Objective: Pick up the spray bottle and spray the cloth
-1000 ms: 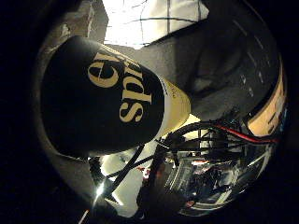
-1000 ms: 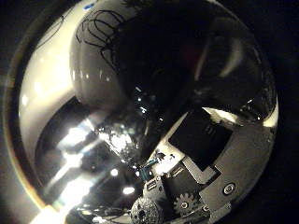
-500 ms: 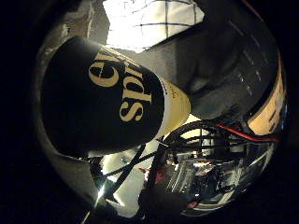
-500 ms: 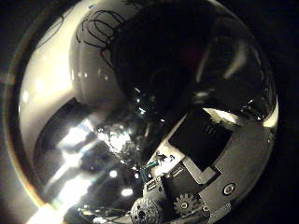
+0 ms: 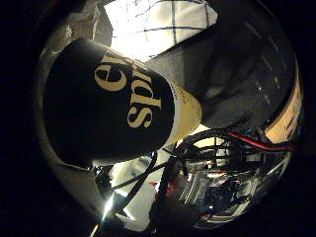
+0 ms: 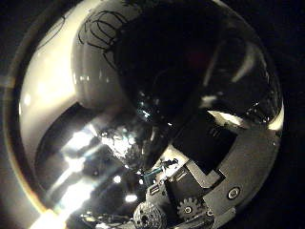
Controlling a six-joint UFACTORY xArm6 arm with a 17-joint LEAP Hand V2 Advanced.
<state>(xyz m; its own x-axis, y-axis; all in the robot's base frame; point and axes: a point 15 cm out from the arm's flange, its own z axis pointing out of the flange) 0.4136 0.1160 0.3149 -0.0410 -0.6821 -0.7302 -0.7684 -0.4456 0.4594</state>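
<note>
Two palm views make up this moment. From the little finger side, the spray bottle (image 5: 108,106) fills the left and middle of the frame: a black body with large yellow lettering, ending toward the centre right in a pale yellow band. It sits very close to the palm, so close that its outline runs to the dark left edge. Beyond it, in the upper middle of the frame, lies a white cloth (image 5: 158,24) crossed by thin dark grid lines, brightly lit, on a dark bench (image 5: 247,64). Lower right shows black and red cables and electronic equipment, crowded together under the bottle. From the thumb side, a large dark rounded mass takes the upper centre and right of the frame; it is too dim to say what it is. A pale curved surface with thin black scribbled lines bends round the upper left. Glinting patches of light sit at lower left. White and black parts of the hand, with a small gear, occupy the lower right. Whether the fingers are curled round the bottle or straight cannot be told from either view.
</note>
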